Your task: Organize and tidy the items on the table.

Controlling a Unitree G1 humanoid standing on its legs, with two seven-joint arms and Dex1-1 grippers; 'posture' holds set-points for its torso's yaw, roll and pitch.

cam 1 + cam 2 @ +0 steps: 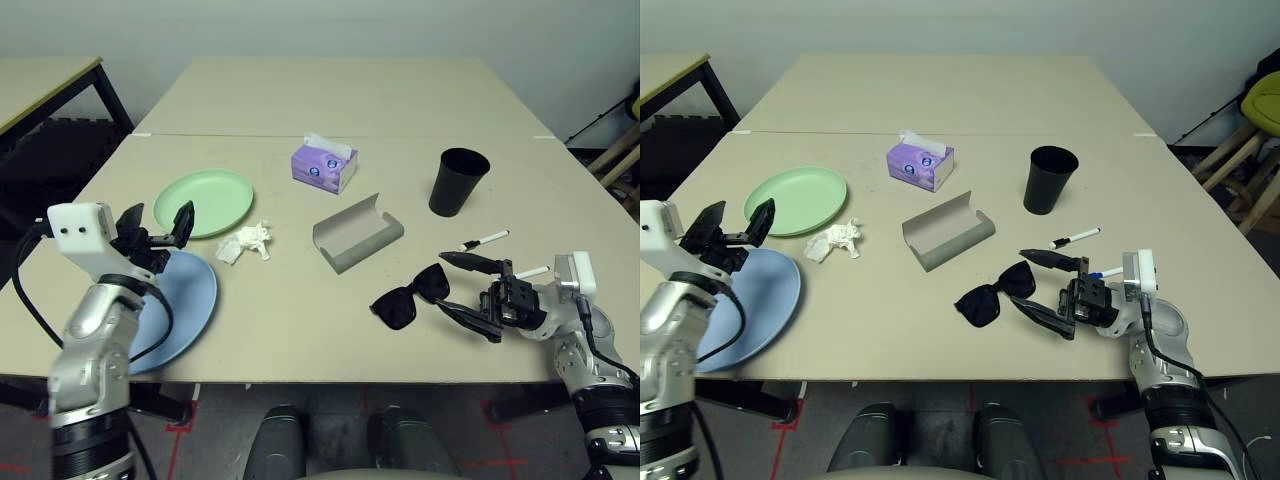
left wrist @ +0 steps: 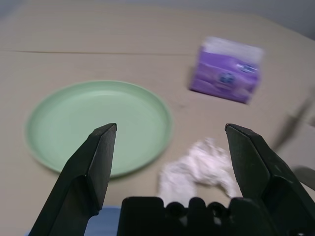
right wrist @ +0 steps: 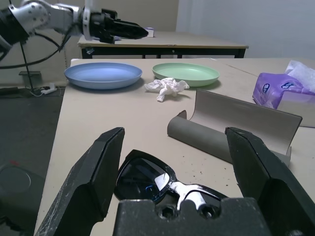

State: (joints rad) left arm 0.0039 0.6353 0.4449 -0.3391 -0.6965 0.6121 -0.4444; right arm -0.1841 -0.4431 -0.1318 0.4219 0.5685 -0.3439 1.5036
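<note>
My left gripper (image 1: 160, 222) hovers open over the far edge of the blue plate (image 1: 185, 305), pointing at the green plate (image 2: 88, 118) and the crumpled white tissue (image 2: 197, 167). My right gripper (image 1: 445, 283) is open, low over the table (image 1: 300, 330), its fingers on either side of the black sunglasses' (image 3: 147, 179) right end. The grey glasses case (image 1: 357, 233) lies open in the middle. Farther back are the purple tissue box (image 1: 324, 165) and the upright black cup (image 1: 458, 182). One white marker (image 1: 485, 239) lies near the cup, another (image 1: 530, 272) partly behind my right gripper.
A smaller tan table (image 1: 40, 85) with black legs stands at the far left. Wooden stool legs (image 1: 1240, 170) stand off the right side. The table's front edge runs just below both grippers.
</note>
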